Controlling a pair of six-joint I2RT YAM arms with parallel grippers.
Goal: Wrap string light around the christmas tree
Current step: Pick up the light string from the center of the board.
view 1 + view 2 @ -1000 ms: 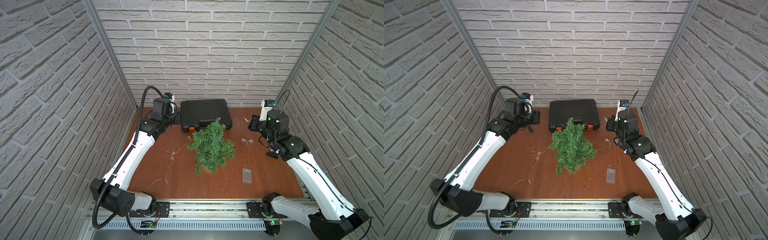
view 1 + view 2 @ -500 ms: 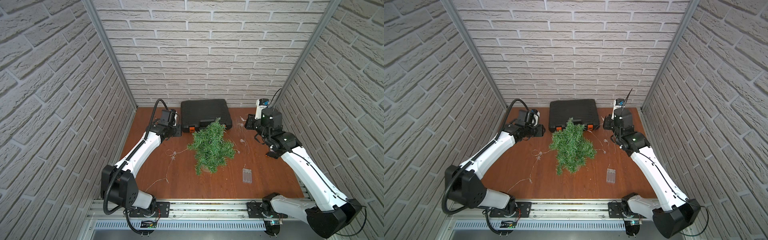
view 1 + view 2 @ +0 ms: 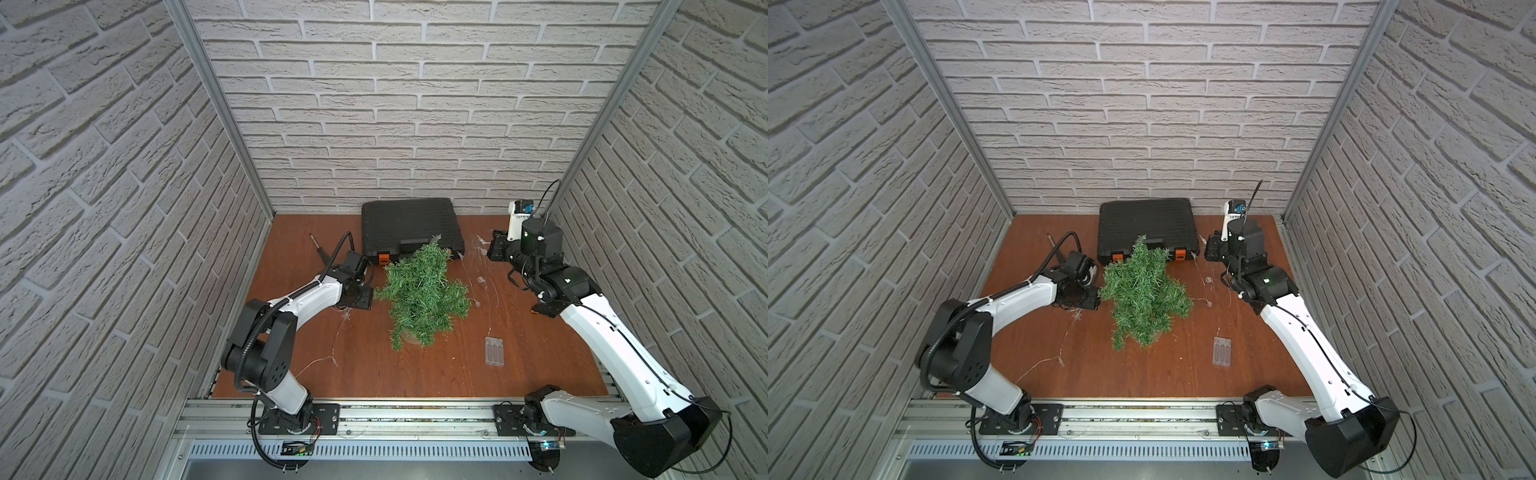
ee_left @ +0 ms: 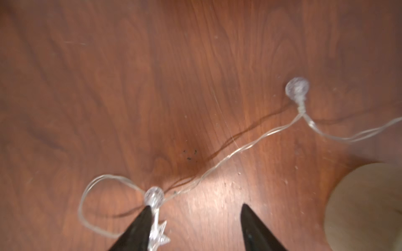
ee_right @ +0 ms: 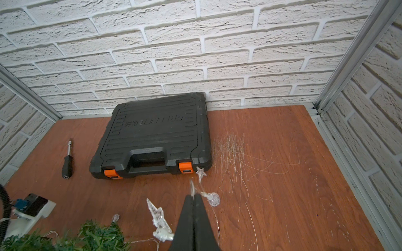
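Left gripper [image 4: 195, 207]: parted over the string light [image 4: 239, 150], slack beside the christmas tree [image 3: 419, 299] | Right gripper [image 5: 193, 196]: clamped on its far stretch (tree between) | Technique: pinch wire, not bulbs; avoid snagging.

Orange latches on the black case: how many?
2, both on the black case's front edge: one latch toward the screwdriver, the other beside a clear star. None looks hidden.
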